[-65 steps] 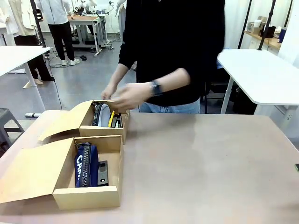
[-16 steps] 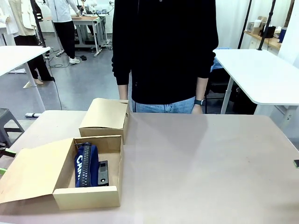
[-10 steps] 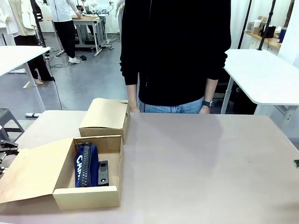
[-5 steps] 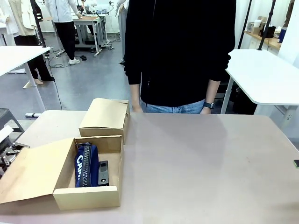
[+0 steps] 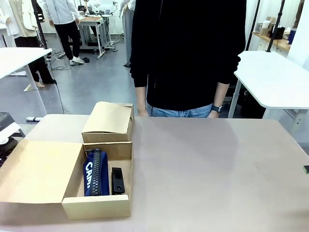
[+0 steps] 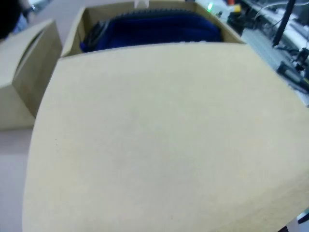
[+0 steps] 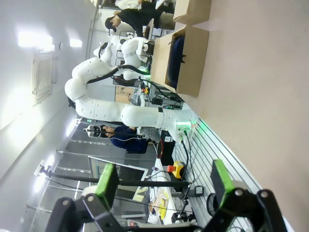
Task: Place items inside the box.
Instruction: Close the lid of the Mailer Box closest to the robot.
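Note:
An open cardboard box (image 5: 96, 207) sits at the near left of the table. Inside it lie a navy pencil case (image 5: 91, 174) with white lettering and a black stapler (image 5: 117, 180) to its right. The box's lid flap (image 5: 38, 166) spreads out to the left. My left gripper (image 5: 4, 142) sits at the flap's outer edge, and its jaws cannot be made out. In the left wrist view the flap (image 6: 159, 140) is very close, with the navy case (image 6: 154, 29) beyond it. My right gripper (image 7: 164, 186) is open and holds nothing, far from the box (image 7: 186, 60).
A second cardboard box (image 5: 108, 121), closed, stands just behind the open one; the left wrist view shows it too (image 6: 26, 72). A person in a black top (image 5: 188, 53) stands at the far edge with arms down. The table (image 5: 217, 164) is bare to the right of the boxes.
The open box has slid a little to the right with its contents, and its flap has shifted with it. My left arm has pressed in from the left edge.

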Robot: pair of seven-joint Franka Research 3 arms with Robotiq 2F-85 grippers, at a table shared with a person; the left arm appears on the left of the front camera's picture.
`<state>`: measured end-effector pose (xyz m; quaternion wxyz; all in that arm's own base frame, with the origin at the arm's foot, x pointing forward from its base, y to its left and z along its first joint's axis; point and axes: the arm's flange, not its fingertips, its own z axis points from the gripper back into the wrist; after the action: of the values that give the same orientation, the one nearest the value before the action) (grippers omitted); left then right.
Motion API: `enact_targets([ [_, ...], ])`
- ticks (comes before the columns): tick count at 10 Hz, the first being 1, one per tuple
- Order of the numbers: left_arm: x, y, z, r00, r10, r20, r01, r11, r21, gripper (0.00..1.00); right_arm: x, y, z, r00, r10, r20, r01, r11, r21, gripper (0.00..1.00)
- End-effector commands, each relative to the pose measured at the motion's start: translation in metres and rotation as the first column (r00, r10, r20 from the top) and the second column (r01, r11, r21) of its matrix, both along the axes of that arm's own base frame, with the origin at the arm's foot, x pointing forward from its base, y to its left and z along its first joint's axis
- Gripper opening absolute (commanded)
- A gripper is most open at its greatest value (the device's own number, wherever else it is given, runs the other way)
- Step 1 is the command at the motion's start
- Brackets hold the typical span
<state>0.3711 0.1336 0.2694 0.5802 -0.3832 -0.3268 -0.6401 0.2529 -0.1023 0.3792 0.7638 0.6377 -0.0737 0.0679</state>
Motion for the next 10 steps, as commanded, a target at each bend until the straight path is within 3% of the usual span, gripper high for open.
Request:
enact_targets([
  [1, -0.034, 0.031, -0.058, 0.994, 0.014, 0.106, -0.004, 0.995, -0.099, 1.0, 0.001, 0.001, 0.007, 1.0, -0.009, -0.016, 0.009, 1.0, 0.014, 1.0],
  [3, -0.044, 0.035, -0.034, 0.989, 0.02, 0.146, 0.015, 0.973, -0.232, 1.0, 0.001, 0.001, 0.007, 1.0, -0.009, -0.016, 0.009, 1.0, 0.014, 1.0],
  [4, -0.05, 0.031, -0.022, 0.982, 0.044, 0.182, 0.002, 0.97, -0.242, 1.0, 0.001, 0.001, 0.007, 1.0, -0.009, -0.016, 0.009, 1.0, 0.014, 1.0],
  [5, -0.057, 0.019, -0.009, 0.984, 0.052, 0.171, -0.006, 0.964, -0.264, 1.0, 0.001, 0.001, 0.007, 1.0, -0.009, -0.016, 0.009, 1.0, 0.014, 1.0],
  [8, -0.071, -0.053, 0.026, 0.961, -0.137, 0.24, 0.19, 0.958, -0.214, 1.0, 0.001, 0.001, 0.007, 1.0, -0.009, -0.016, 0.009, 1.0, 0.014, 1.0],
  [10, -0.065, -0.109, 0.038, 0.938, -0.16, 0.309, 0.225, 0.956, -0.188, 1.0, 0.001, 0.001, 0.007, 1.0, -0.009, -0.016, 0.009, 1.0, 0.014, 1.0],
])
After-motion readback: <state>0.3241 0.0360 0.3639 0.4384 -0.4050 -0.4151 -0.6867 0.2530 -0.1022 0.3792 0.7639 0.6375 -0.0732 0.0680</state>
